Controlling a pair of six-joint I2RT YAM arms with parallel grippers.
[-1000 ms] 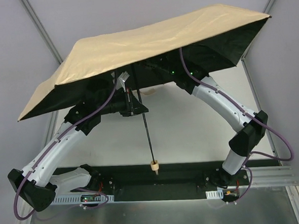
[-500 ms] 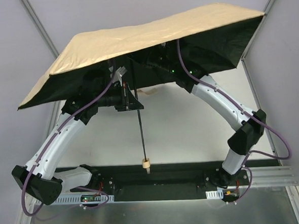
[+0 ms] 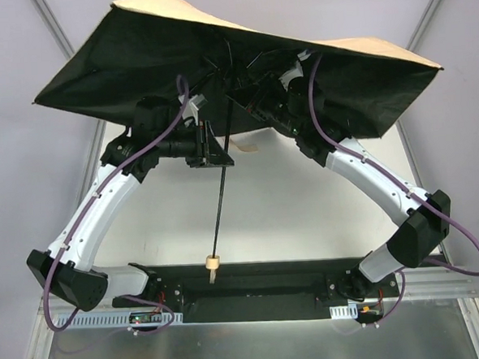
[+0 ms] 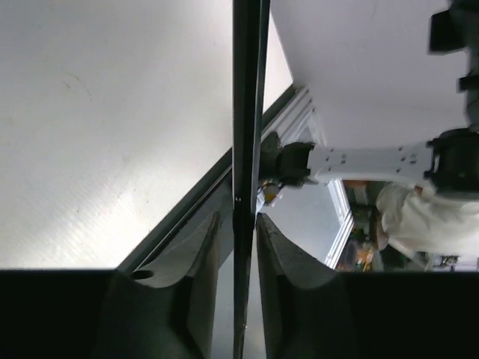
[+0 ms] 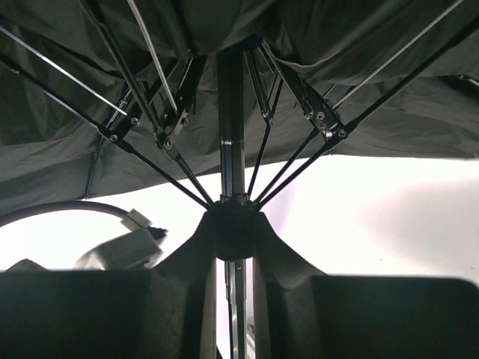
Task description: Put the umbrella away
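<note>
Umbrella [image 3: 241, 65] aloft and open, both arms on its shaft [image 3: 219, 209]

Position: we see the umbrella held clear above the table [image 3: 305, 192], tipped so the black lining of the canopy [image 3: 119, 69] faces the top camera. Only a strip of tan shows along its far edge. The shaft slants down from the hub toward the arm bases. At its lower end the knob handle [image 3: 213, 264] hangs free, touching nothing.

Left gripper [image 4: 238, 217]: it sits partway down the shaft, below the hub and well above the knob. Its fingers [image 4: 206, 254] straddle the shaft, one on each side. A thin pale sliver shows between one finger and the shaft, so we cannot tell whether it clamps or only guides. We judge it is there to steady the shaft against a pull along it.

Right gripper [image 5: 233, 213]: it is up under the canopy at the top of the shaft, jaws closed on the runner [image 5: 232, 224] where the ribs [image 5: 292, 164] fan out. That is the sliding collar, which is the reason for a grip there.

Step in hand, as we read it: collapsing the canopy. Drawing the runner down the shaft should fold the ribs in.

Progress: early. The canopy is fully spread and nothing is folded or stowed.

Risk: if the left jaws are loose, the shaft may slide with the runner.
</note>
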